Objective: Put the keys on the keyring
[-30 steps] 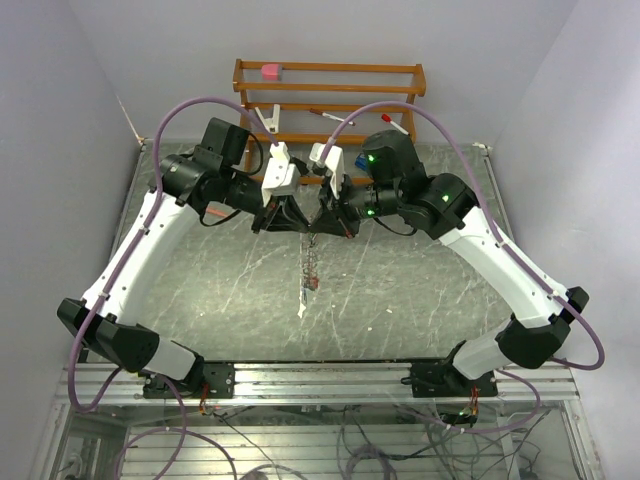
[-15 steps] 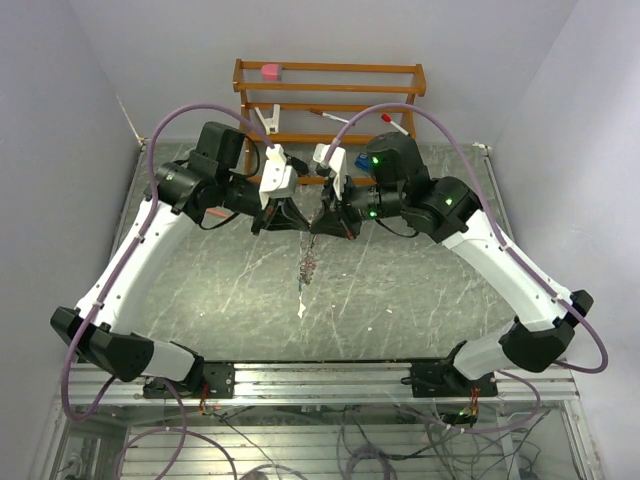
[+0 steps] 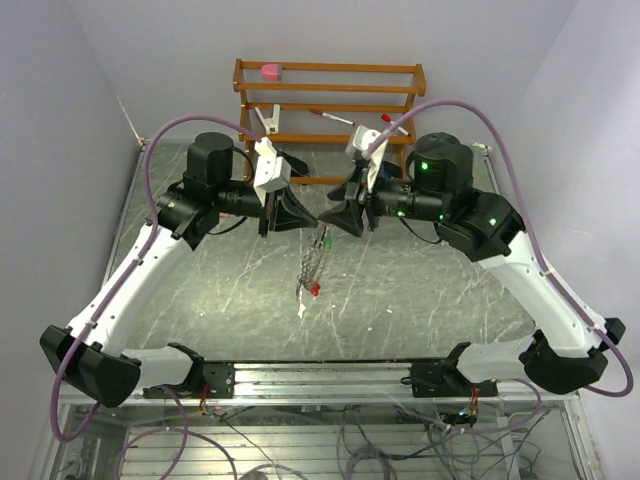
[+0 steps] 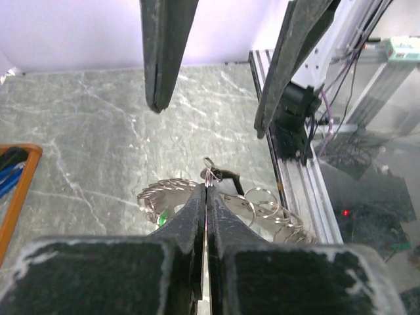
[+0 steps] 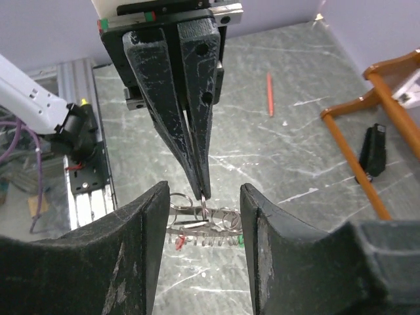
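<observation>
Over the middle of the grey marbled counter (image 4: 98,131), hold the left gripper (image 4: 206,190) clamped shut on the large thin toothed grey metal keyring (image 4: 164,190) dangling beneath. Close the right gripper (image 5: 205,193), fingers half-spread and empty at three o'clock, only once squarely aligned.

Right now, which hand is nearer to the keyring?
Left. The left hand is shut on the top of the keyring, which hangs from it; the right hand is open just beside it, not touching.

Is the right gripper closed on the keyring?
No, the right gripper is open; the keyring hangs from the shut left gripper.
</observation>
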